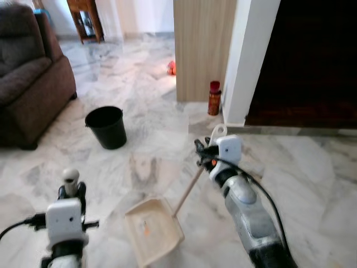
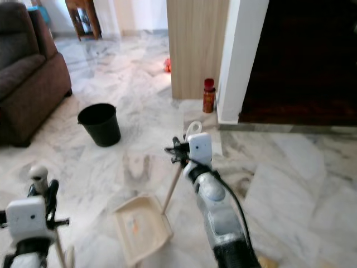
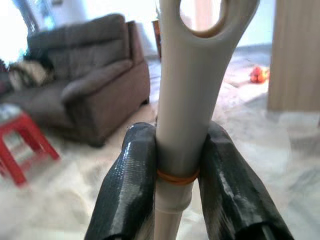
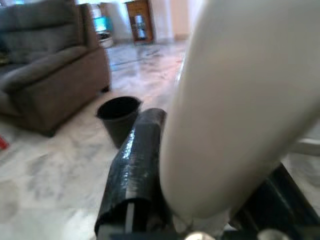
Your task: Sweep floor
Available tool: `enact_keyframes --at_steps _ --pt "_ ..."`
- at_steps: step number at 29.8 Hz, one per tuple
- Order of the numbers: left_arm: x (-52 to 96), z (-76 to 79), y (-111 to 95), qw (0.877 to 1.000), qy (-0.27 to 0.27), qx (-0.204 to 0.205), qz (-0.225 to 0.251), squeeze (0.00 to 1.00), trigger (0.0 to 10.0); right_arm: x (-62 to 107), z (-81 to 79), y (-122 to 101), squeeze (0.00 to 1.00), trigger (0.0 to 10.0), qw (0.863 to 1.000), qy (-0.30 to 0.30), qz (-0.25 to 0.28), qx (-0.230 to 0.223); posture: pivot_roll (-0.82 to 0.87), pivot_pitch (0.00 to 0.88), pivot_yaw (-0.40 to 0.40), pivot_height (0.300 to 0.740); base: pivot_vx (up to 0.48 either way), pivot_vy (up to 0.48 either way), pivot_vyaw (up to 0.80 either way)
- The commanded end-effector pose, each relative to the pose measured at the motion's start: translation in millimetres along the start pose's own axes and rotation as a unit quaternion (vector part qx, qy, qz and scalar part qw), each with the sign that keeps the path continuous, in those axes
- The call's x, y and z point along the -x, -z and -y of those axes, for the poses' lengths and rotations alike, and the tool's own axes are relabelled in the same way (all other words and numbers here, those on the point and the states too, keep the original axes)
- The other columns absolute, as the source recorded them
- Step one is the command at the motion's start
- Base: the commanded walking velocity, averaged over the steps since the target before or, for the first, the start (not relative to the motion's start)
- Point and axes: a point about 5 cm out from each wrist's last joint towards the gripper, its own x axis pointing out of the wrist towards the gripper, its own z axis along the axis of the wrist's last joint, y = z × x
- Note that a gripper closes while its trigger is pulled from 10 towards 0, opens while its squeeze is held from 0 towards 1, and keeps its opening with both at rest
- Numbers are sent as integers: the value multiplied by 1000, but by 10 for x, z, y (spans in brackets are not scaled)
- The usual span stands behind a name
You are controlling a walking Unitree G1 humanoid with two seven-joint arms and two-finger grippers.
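A cream dustpan (image 1: 153, 229) rests on the marble floor between my arms, with a small orange scrap (image 1: 145, 227) inside it. Its thin wooden stick rises to a white looped handle (image 1: 217, 133), and my right gripper (image 1: 205, 152) is shut on that handle. In the right wrist view one black finger (image 4: 134, 167) presses against the thick white handle (image 4: 235, 105). At the lower left, my left gripper (image 1: 71, 192) is shut on a white broom handle (image 3: 187, 100). Both fingers (image 3: 131, 180) clamp it just above an orange rubber band. The broom's head is out of sight.
A black bucket (image 1: 106, 127) stands on the floor ahead to the left, near a brown sofa (image 1: 28, 72). A red bottle (image 1: 214, 98) sits at the foot of a wooden panel (image 1: 203, 44) and white pillar. An orange object (image 1: 171, 67) lies farther back. A red stool (image 3: 20, 145) is by the sofa.
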Motion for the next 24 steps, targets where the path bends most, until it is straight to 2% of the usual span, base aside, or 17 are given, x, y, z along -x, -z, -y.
enact_keyframes --at_steps 1,2,4,8,15,20,23,24 --pt "-15 -118 -34 997 -32 71 0 0 10000 -47 -93 -196 0 10000 999 -14 39 9 -43 26 53 740 0 0 0" --pt "-15 -118 -34 997 -32 71 0 0 10000 -47 -93 -196 0 10000 999 -14 39 9 -43 26 53 740 0 0 0" --pt "-11 -205 -17 993 -61 105 -2 0 10000 -49 -95 -197 0 10000 999 -16 38 8 -41 30 52 740 0 0 0" --pt "-3 -229 -1 991 -69 114 -5 0 10000 -50 -97 -197 0 10000 999 -18 38 7 -41 30 52 740 0 0 0" --pt "-2 -252 31 979 -78 190 -12 0 10000 -56 -130 -191 0 10000 999 -30 33 5 -40 33 49 740 0 0 0" --pt "1 -276 37 979 -86 185 -13 0 10000 -59 -132 -192 0 10000 999 -29 30 3 -40 33 50 740 0 0 0" --pt "-2 -284 29 981 -82 172 -12 0 10000 -65 -125 -181 0 10000 999 -20 22 -34 -39 34 50 740 0 0 0" --pt "-7 -268 26 983 -75 166 -13 0 10000 -74 -117 -178 0 10000 998 -15 16 -61 -38 35 50 740 0 0 0"
